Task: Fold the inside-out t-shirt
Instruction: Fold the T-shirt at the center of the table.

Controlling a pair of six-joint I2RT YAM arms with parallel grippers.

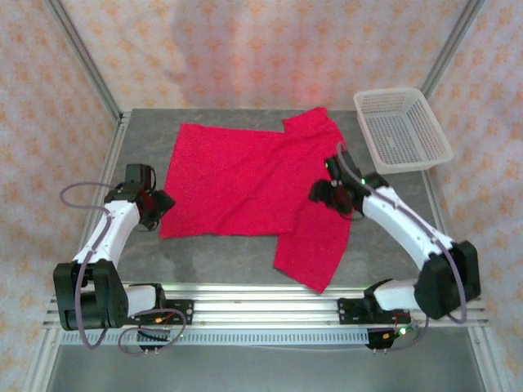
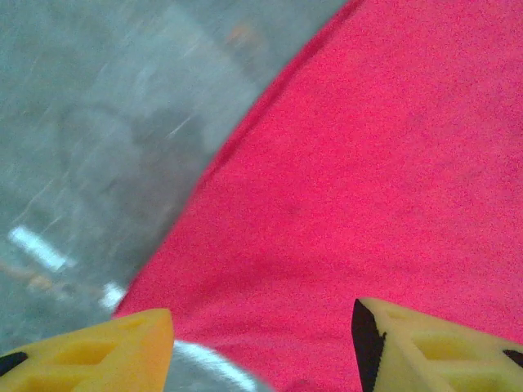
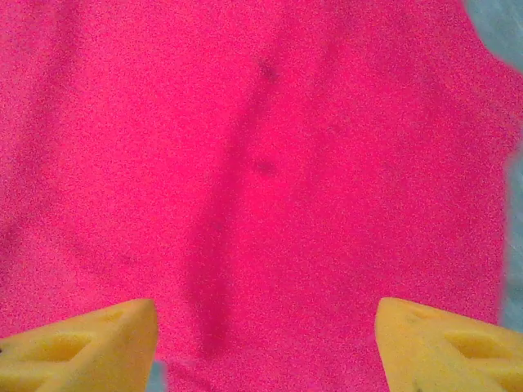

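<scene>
The inside-out t-shirt (image 1: 245, 180) lies spread flat on the grey table (image 1: 212, 261), with one sleeve reaching toward the near edge and another toward the back right. My left gripper (image 1: 157, 206) is at the shirt's left edge. In the left wrist view it (image 2: 261, 314) is open, its yellow fingertips wide apart just above the red fabric (image 2: 368, 180) and its hem. My right gripper (image 1: 328, 193) hovers over the shirt's right side. The right wrist view shows it (image 3: 265, 306) open above smooth red cloth (image 3: 261, 163) with a faint crease.
A white mesh basket (image 1: 391, 92) stands at the back right corner, just beyond the shirt's far sleeve. Bare grey table (image 2: 98, 122) lies left of the shirt. An aluminium rail (image 1: 261, 298) carrying the arm bases runs along the near edge. Patterned curtains close in the back and sides.
</scene>
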